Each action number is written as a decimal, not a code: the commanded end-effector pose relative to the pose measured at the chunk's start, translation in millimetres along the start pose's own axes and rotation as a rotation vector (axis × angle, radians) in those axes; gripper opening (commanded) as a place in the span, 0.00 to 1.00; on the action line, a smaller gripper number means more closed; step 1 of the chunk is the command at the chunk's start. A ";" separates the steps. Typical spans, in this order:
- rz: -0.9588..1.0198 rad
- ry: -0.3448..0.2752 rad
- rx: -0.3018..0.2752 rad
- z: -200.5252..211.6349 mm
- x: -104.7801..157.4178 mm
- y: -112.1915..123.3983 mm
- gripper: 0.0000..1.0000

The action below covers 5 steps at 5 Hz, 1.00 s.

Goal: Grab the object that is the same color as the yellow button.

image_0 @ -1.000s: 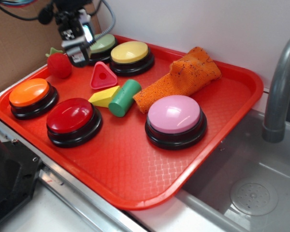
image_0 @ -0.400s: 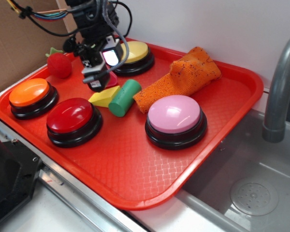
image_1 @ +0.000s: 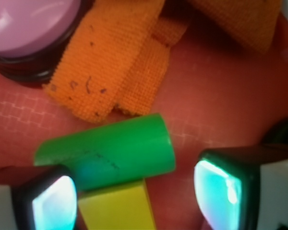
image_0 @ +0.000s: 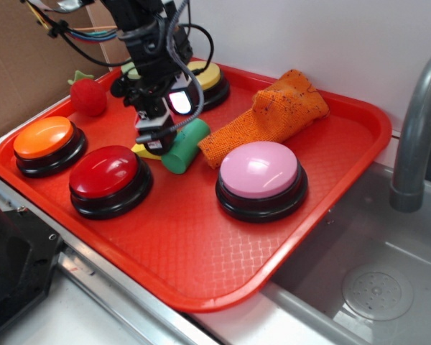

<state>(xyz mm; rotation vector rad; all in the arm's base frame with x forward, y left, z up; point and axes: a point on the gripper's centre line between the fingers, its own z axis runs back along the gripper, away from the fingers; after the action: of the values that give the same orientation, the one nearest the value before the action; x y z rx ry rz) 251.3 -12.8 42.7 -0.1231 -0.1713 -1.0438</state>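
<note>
- My jaws [image_1: 137, 194] stand apart with nothing between the pads yet; in the wrist view one pad [image_1: 50, 203] glows at lower left and the other at lower right.
- Directly under me lies the yellow wedge [image_1: 116, 208], its near end showing between the pads, slightly nearer the left one. In the exterior view only a sliver of it [image_0: 141, 150] peeks out beneath my fingers.
- It touches the green cylinder [image_1: 110, 155] along one long side, so that pad has little room to slip in.
- I judge the wedge to be light, rigid painted wood with smooth, sloping faces; a squeeze on the slopes could pop it out. Better to take the two flat triangular ends, or the flat sides low down, with firm, centred pressure.
- The cylinder will likely roll if nudged.
- Further out: the orange cloth [image_0: 273, 115] beyond the cylinder, the pink button [image_0: 260, 172] beside it, the yellow button [image_0: 207, 77] behind my arm.
- Everything sits on the red tray [image_0: 223, 266].
</note>
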 end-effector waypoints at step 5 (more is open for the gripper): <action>0.080 0.122 -0.013 -25.5 3.7 -10.0 0.09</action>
<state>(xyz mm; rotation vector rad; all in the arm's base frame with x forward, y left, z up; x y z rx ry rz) 246.3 -15.6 16.4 -0.0847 -0.0375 -0.9602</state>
